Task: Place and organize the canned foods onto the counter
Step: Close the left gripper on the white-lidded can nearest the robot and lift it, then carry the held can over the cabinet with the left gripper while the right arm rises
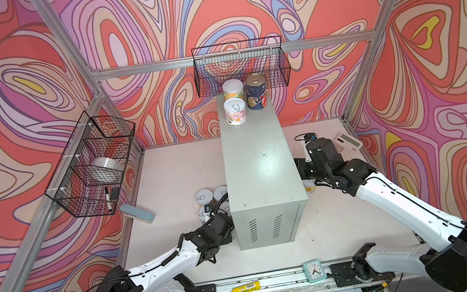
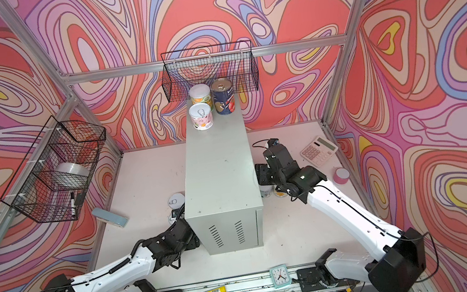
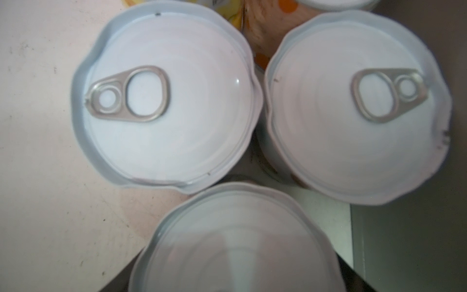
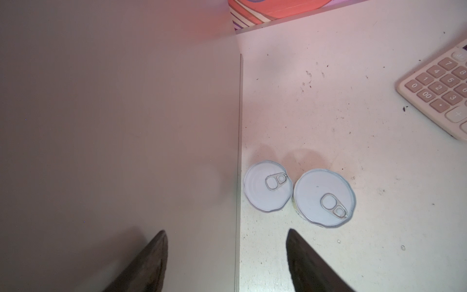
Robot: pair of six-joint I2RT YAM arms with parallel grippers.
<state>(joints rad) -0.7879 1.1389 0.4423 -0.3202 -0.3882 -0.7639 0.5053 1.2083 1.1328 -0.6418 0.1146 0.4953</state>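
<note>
The counter [image 1: 259, 161] is a tall grey box. At its far end stand three cans: a white-lidded one [image 1: 233, 89], a navy one [image 1: 256, 91] and a pink one [image 1: 235, 111]. Left of the counter, several cans [image 1: 204, 195] stand on the table. My left gripper [image 3: 235, 283] is low over them, its dark fingers [image 3: 116, 278] either side of the nearest can [image 3: 235, 240]; the lid hides any contact. Two more cans [image 3: 164, 113] [image 3: 353, 113] stand just beyond. My right gripper [image 4: 227, 231] is open and empty, beside the counter's right side, with two cans [image 4: 267, 185] [image 4: 324, 197] below.
A calculator [image 2: 319, 150] and a pink tape roll [image 2: 341, 175] lie at the right. A blue-grey block [image 1: 137, 213] lies at the left. Wire baskets hang on the back wall [image 1: 241, 67] and the left wall [image 1: 94, 164]. A yellow tube [image 1: 246, 287] and a clock [image 1: 314, 270] sit on the front rail.
</note>
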